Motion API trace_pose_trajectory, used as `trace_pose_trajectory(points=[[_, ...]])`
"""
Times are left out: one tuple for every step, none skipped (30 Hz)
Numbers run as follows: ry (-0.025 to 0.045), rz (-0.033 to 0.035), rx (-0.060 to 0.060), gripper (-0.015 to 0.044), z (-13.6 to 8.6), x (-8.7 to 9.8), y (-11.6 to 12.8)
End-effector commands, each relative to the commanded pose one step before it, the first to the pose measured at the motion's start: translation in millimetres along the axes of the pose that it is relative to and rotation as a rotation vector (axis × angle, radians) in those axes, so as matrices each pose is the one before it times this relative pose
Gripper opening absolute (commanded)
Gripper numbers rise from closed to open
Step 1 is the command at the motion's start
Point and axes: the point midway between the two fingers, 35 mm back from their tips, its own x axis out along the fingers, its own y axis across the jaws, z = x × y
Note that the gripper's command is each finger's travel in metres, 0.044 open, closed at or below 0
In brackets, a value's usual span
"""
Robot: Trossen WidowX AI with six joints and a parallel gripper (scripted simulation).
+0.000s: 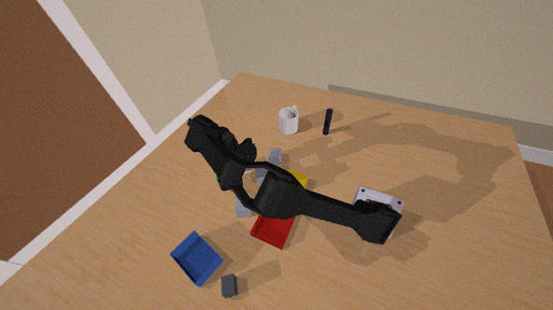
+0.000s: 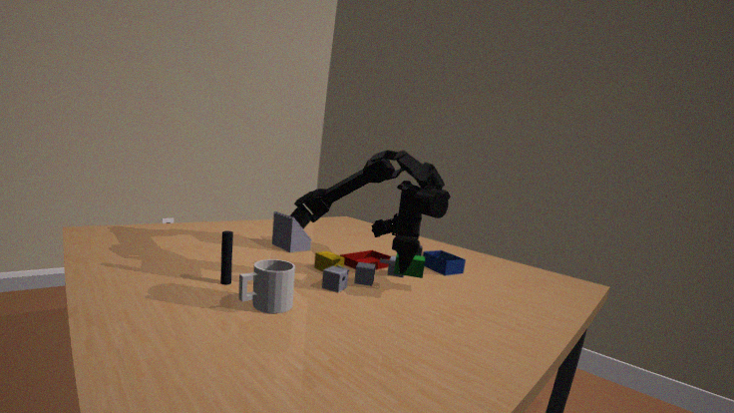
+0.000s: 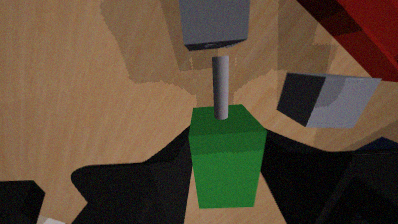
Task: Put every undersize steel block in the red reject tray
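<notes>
My gripper (image 2: 406, 267) (image 3: 218, 127) is shut on the green GO gauge (image 2: 418, 266) (image 3: 228, 177). The gauge's grey pin (image 3: 221, 90) points at a steel block (image 1: 261, 175) (image 2: 364, 273) (image 3: 215, 21), with a gap between the pin tip and the block's bored face. Another steel block (image 1: 275, 155) (image 2: 335, 278) stands on the mug's side of it. A third steel block (image 1: 243, 209) (image 3: 345, 102) stands near the red tray (image 1: 273, 233) (image 2: 354, 260) (image 3: 375, 35). No block shows in the visible part of the tray; the arm hides some of it.
A blue tray (image 1: 198, 256) (image 2: 455, 266) and a small dark grey block (image 1: 229, 285) lie beyond the red tray. A yellow block (image 1: 300, 178) (image 2: 328, 261) is beside the steel blocks. A white mug (image 1: 288, 121) (image 2: 274, 287) and an upright black cylinder (image 1: 327, 121) (image 2: 225, 258) stand farther off.
</notes>
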Motion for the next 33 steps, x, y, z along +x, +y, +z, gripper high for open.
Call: trace_pose_trajectory(points=[[0.01023,0.00393,0.0041,0.0000,-1.19,6.00,0.93],[0.00009,-0.00009,-0.0002,0.0000,-0.23,2.10,-0.10],[0.00000,0.00000,0.0000,0.0000,0.00,0.00,0.00],[0.00006,-0.00004,0.0000,0.0000,-0.19,1.50,-0.01],[0.00013,-0.00011,0.0000,0.0000,-0.40,3.23,-0.05],[0.00009,-0.00008,0.0000,0.0000,-0.25,2.03,-0.04],[0.00000,0.00000,0.0000,0.0000,0.00,0.00,0.00],[0.00006,-0.00004,0.0000,0.0000,-0.19,1.48,0.06],[0.00013,-0.00010,0.0000,0.0000,-0.40,3.14,0.10],[0.00009,-0.00008,0.0000,0.0000,-0.25,2.02,0.05],[0.00000,0.00000,0.0000,0.0000,0.00,0.00,0.00],[0.00009,-0.00006,0.0000,0.0000,-0.32,2.38,0.14],[0.00009,-0.00007,0.0000,0.0000,-0.31,2.38,0.13],[0.00000,0.00000,0.0000,0.0000,0.00,0.00,0.00],[0.00006,-0.00004,-0.0001,0.0000,-0.27,1.61,0.12],[0.00007,-0.00005,-0.0001,0.0000,-0.26,1.61,0.12],[0.00010,-0.00007,-0.0003,0.0000,-0.46,2.28,0.22],[0.00008,0.00000,0.0000,0.0000,0.11,0.02,-0.01],[0.00015,0.00000,0.0000,0.0000,0.23,0.04,-0.02],[0.00022,0.00000,0.0000,0.0000,0.32,0.06,-0.03],[0.00029,0.00000,0.0000,0.0000,0.43,0.07,-0.03],[0.00036,0.00000,0.0000,0.0000,0.53,0.09,-0.04],[0.00043,0.00000,0.0000,0.0000,0.64,0.11,-0.05],[0.00046,0.00000,0.0000,0.0000,0.69,0.12,-0.06],[0.00047,0.00000,0.0000,0.0000,0.70,0.12,-0.07],[0.00047,0.00000,0.0000,0.0000,0.71,0.12,-0.07],[0.00047,0.00000,0.0000,0.0000,0.71,0.12,-0.07],[0.00047,0.00000,0.0000,0.0000,0.71,0.12,-0.07],[0.00047,0.00000,0.0000,0.0000,0.71,0.12,-0.08],[0.00047,0.00000,0.0000,0.0000,0.71,0.12,-0.08],[0.00047,0.00000,0.0000,0.0000,0.71,0.12,-0.08],[0.00047,0.00000,0.0000,0.0000,0.72,0.12,-0.08],[0.00036,0.00001,0.0001,0.0000,0.80,-0.08,-0.02]])
